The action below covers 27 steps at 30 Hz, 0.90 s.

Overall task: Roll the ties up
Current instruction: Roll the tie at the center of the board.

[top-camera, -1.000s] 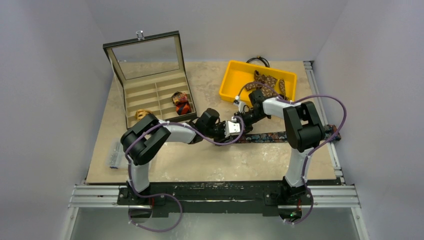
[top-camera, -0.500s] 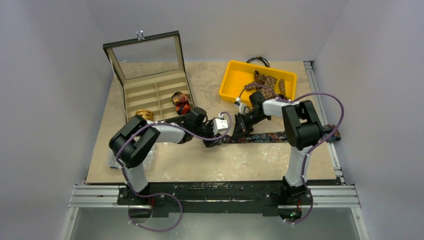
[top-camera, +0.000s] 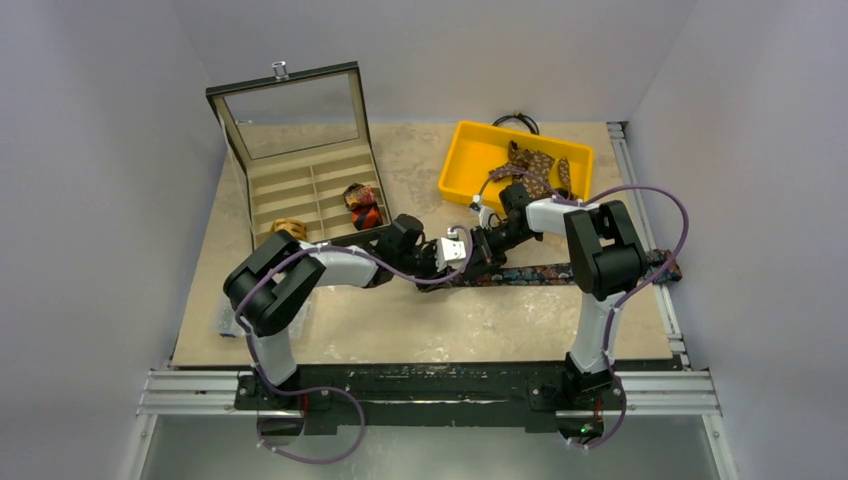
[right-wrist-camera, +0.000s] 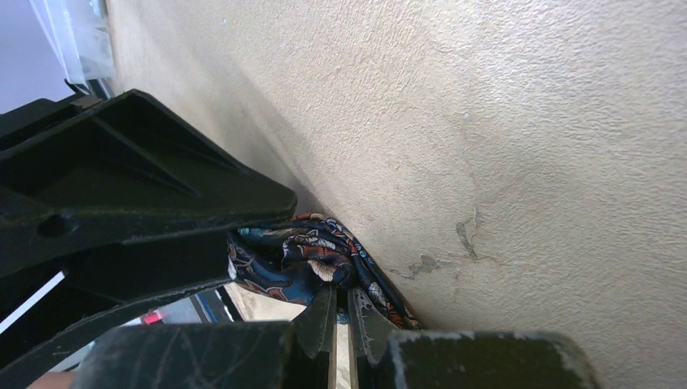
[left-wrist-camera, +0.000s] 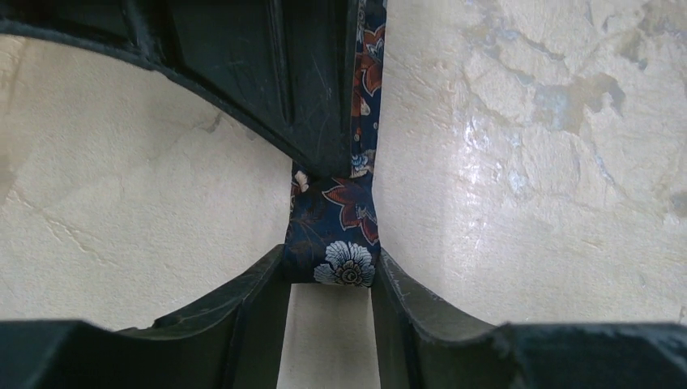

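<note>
On the pale stone-patterned surface (top-camera: 420, 330), largest first: one dark hinged box with a glass lid and beige compartments (top-camera: 310, 185), lid up, and one yellow plastic tray (top-camera: 462, 150) at the far right.

At mid-surface, two arms tip to tip. For the left tool (left-wrist-camera: 330, 263): a short pull leftward half a second ago, now back close against the right tool (right-wrist-camera: 342, 304). Probably means the end of the long dark navy floral fabric necktie (top-camera: 545, 272) is being folded over on itself for the first turn of a coil, so barely begun as rolling goes.

Left tool: parted just to the strip's width, gripping the folded end by both edges. Right tool: all but closed, seemingly pinching a small bunched fold of the same fabric. Rest of that necktie: flat on the surface, running rightward to the edge.

Count of ties:
- One flat navy strip.
- Three finished coils in the box: a red-gold patterned and an orange-and-navy striped rolled tie (top-camera: 364, 207), touching, and a tan rolled tie (top-camera: 288, 228) well apart.
- Brown dotted tie fabric (top-camera: 530, 160) heaped in the tray, number impossible to tell.

Also one thin black cable loop (top-camera: 516, 120) behind the tray.
</note>
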### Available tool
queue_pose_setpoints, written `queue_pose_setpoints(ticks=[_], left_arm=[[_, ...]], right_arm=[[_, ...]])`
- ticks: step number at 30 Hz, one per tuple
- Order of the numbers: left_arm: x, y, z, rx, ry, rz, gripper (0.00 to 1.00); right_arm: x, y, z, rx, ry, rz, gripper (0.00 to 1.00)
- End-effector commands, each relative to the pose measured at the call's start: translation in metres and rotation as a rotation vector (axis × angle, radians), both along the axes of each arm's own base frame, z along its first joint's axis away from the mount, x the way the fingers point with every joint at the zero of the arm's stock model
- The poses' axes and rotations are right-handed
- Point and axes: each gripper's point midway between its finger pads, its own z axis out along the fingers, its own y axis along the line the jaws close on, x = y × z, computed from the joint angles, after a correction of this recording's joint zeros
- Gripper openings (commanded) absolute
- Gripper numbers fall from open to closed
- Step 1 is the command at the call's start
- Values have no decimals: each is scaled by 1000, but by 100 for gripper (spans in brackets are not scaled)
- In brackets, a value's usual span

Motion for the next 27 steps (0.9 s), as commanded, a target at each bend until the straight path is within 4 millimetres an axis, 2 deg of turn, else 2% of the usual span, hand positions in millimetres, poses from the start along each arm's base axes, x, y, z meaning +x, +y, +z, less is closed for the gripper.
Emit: queue_pose_setpoints(ticks=[1, 7, 10, 14, 16, 21, 24, 27], left_arm=[[5, -29, 42, -98, -65, -39, 37], [-2, -48, 52, -129, -67, -72, 34], [1, -55, 42, -118, -38, -62, 36], [8, -57, 14, -76, 12, -15, 38], [10, -55, -2, -49, 34, 11, 38], [-1, -45, -24, -15, 60, -4, 38], [-2, -33, -36, 43, 54, 11, 35], [-1, -17, -45, 121, 44, 41, 30]], right_arm=[[5, -18, -35, -140, -68, 17, 0], [8, -16, -33, -135, -68, 14, 0], [8, -15, -33, -133, -66, 11, 0], [7, -12, -32, -114, -58, 2, 0], [7, -11, -32, -110, -58, 0, 0], [5, -10, -29, -95, -58, 0, 0], [4, -8, -24, -77, -58, 4, 0], [6, -6, -11, -56, -73, 1, 0]])
